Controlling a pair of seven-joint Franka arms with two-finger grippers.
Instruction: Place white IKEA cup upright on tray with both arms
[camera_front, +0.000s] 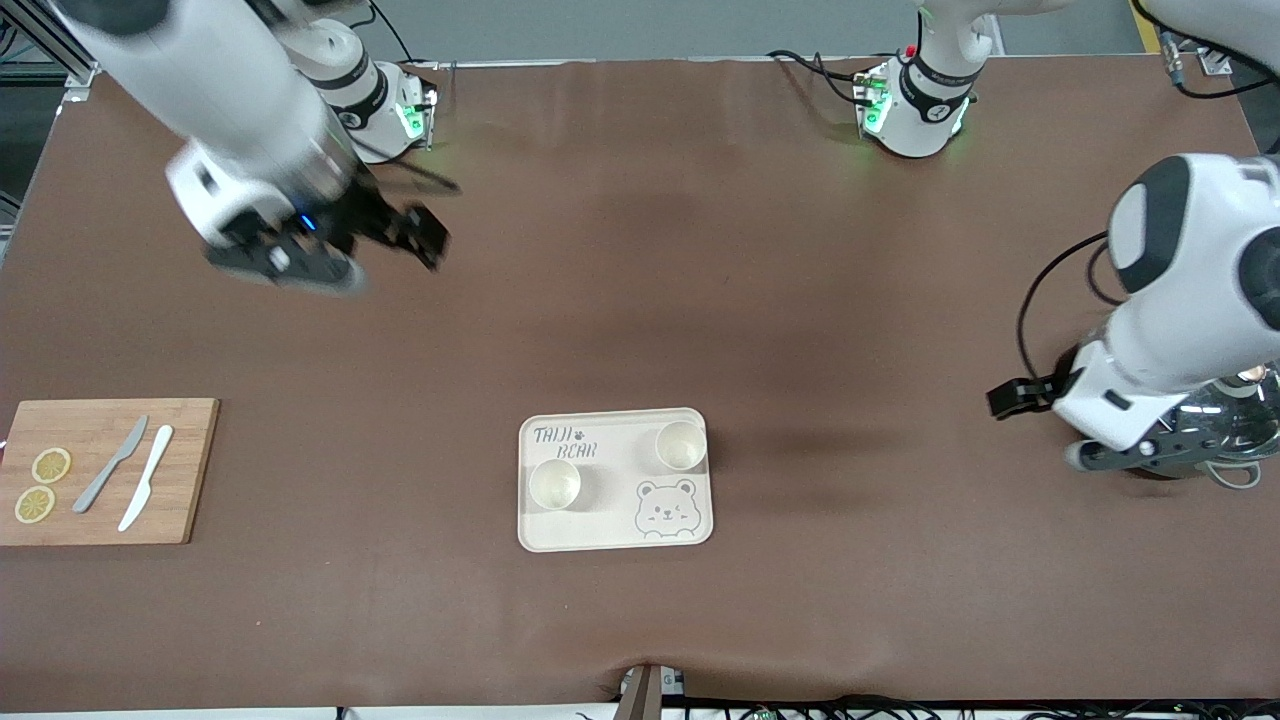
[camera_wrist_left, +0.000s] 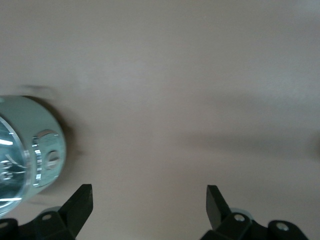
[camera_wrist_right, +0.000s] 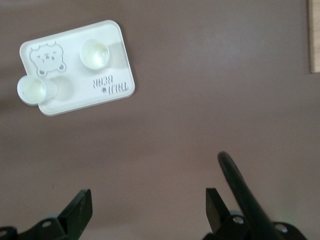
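Illumination is even and diffuse from overhead. The table (camera_front: 640, 330) shows soft shadows, one beside the tray (camera_front: 614, 480). Motion blur smears the right gripper (camera_front: 330, 245) in the front view. The left wrist view is pale, washed out and soft, with glare on the glass lid of a pale green pot (camera_wrist_left: 27, 150).

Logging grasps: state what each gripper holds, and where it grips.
Nothing is held. The left gripper and the right gripper both have open jaws over bare table.
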